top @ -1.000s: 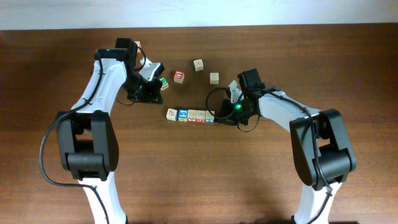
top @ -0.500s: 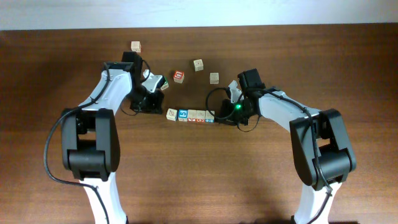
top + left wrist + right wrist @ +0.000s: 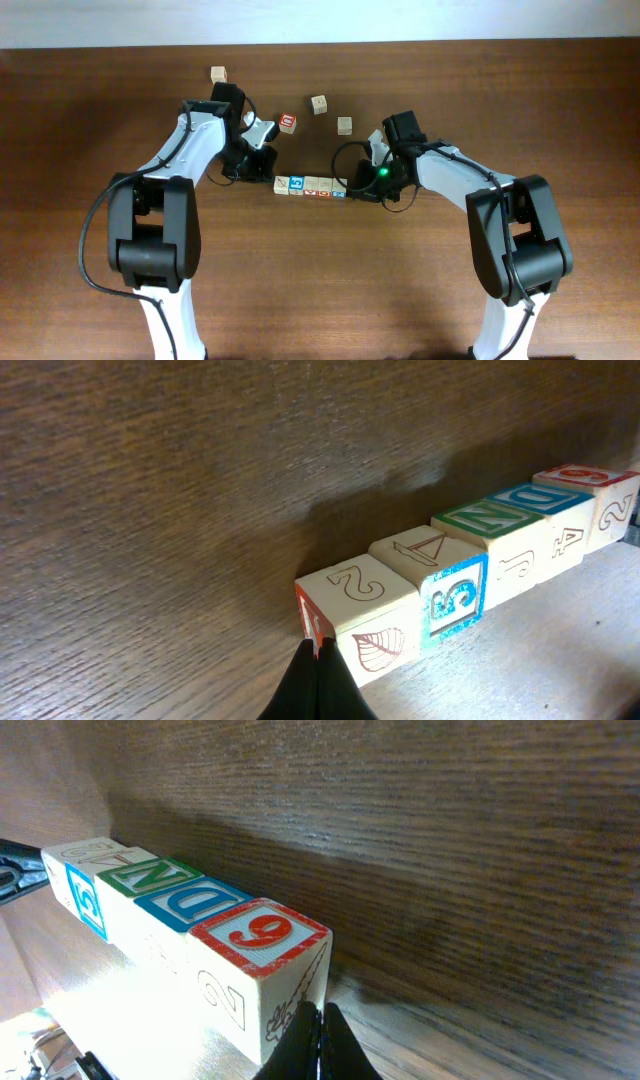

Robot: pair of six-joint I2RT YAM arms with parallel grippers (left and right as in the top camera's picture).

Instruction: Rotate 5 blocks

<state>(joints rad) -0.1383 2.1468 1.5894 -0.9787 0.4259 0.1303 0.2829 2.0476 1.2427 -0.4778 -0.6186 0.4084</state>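
**A:** Overhead first. Where are the five blocks?

**B:** In one straight row mid-bench, side touching side. The left tool sits at the row's left end and the right tool at its right end. Both are pinched shut and hold nothing. I'd say the row wants turning by slow, opposite nudges at the two ends, so that no block squirts out.

**A:** Count?

**B:** Five in the row. Five are loose behind it: the far cube, the red-topped cube, the back cube, the near cube and one hidden by the left tool. There are two arms.

**A:** Left wrist?

**B:** The closed fingertips touch the near corner of the 2 block. A corner push could twist that block alone, so a flat-face contact looks safer. I count five again: 2, blue 3, green N, blue D, red-topped.

**A:** Right wrist?

**B:** The shut tips press low on the 9 block. That is good for sliding and unlikely to tip it. All five blocks show here.
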